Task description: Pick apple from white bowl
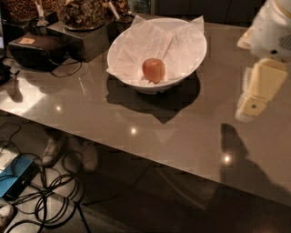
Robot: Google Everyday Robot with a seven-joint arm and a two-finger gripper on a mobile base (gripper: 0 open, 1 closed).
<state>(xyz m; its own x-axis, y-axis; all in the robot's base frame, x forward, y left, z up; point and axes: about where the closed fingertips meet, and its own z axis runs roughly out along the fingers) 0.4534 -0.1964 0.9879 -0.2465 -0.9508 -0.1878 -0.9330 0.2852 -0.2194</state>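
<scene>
A small reddish-orange apple [153, 69] lies in the large white bowl [136, 84], on crinkled white paper that lines it. The bowl stands on a glossy grey-brown table [150, 132], towards the back middle. My gripper [254, 95] hangs at the right edge of the view, above the table and well to the right of the bowl. It is apart from the bowl and the apple.
Dark containers of nuts [82, 13] stand at the back left on a black box. A dark case [34, 50] with a cable lies left of the bowl. The table's front edge runs diagonally; below it are cables [54, 195] and a blue object [11, 177] on the floor.
</scene>
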